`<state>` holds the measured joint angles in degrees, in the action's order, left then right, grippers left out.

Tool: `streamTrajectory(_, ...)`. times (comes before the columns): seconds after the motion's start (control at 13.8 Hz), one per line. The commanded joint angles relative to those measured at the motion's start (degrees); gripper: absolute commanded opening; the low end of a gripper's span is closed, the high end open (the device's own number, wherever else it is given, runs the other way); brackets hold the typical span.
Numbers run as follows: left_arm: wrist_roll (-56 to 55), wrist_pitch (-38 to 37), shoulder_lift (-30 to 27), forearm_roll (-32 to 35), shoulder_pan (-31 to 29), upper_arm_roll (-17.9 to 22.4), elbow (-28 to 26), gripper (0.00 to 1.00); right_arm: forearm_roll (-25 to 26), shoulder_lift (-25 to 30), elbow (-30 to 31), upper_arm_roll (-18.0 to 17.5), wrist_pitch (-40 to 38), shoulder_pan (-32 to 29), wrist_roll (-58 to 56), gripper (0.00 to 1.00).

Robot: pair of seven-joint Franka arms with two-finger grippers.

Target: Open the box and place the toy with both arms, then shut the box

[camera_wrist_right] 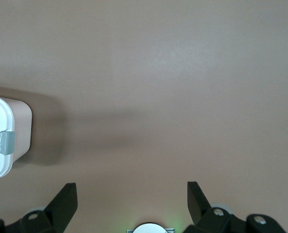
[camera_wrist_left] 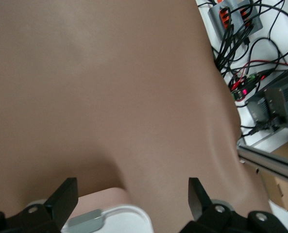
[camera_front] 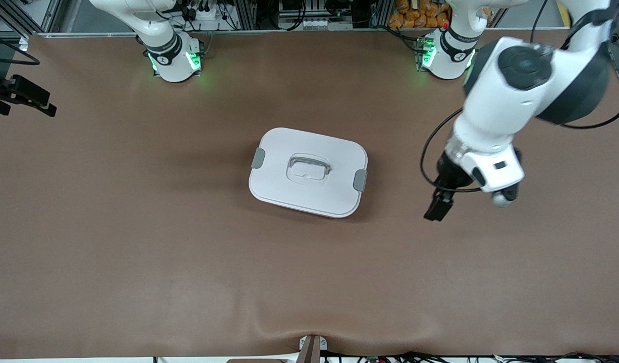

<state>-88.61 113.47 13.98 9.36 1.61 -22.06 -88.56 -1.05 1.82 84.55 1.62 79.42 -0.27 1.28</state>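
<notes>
Lying lidded, the box [camera_front: 308,172] runs base-to-base; left gripper [camera_front: 439,206] and right gripper [camera_wrist_right: 131,194] gape.

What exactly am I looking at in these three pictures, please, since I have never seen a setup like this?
These are two white robot arms bolted along one edge of a brown table. The big picture looks down from a high camera facing them; the other two come from cameras on each arm's wrist. In the middle sits the box, its white lid on, a grey clip at each end. The left gripper hangs open over bare table toward the left arm's end, holding nothing. The right gripper shows at the far left edge of the big picture and in its own wrist picture, open and empty, with the box's end in sight. No toy is visible.
</notes>
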Motion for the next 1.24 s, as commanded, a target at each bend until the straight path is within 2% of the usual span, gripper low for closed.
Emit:
streamTrajectory(0.0, 9.6, -4.7, -5.4, -5.0, -4.0, -0.1, -2.8, 1.00, 0.3, -0.2, -0.7, -0.1, -0.2, 0.3, 0.8, 1.00)
streamTrajectory(0.15, 16.0, -7.8, -7.7, -7.7, -4.7, 0.9, -3.2, 1.00, 0.2, -0.2, -0.7, -0.1, -0.3, 0.4, 0.9, 1.00)
streamTrajectory(0.36, 25.0, -9.8, -12.6, -9.6, -3.2, 5.9, -5.9, 1.00, 0.2, -0.2, -0.8, -0.2, -0.3, 0.7, 0.9, 1.00)
streamTrajectory(0.58, 35.9, -14.2, -16.3, -10.3, 2.9, 15.0, -7.8, 1.00, 0.1, -0.2, -0.8, -0.1, -0.7, 0.5, 0.9, 1.00)
streamTrajectory(0.87, 51.7, -20.3, -18.7, -10.2, 3.0, 18.2, -7.6, 1.00, 0.1, -0.2, -0.8, -0.1, -0.6, 0.7, 0.9, 1.00)
streamTrajectory(1.16, 68.7, -23.6, -18.7, -10.1, -0.1, 18.4, -7.2, 1.00, 0.1, -0.2, -0.8, -0.1, -0.6, 0.7, 0.9, 1.00)
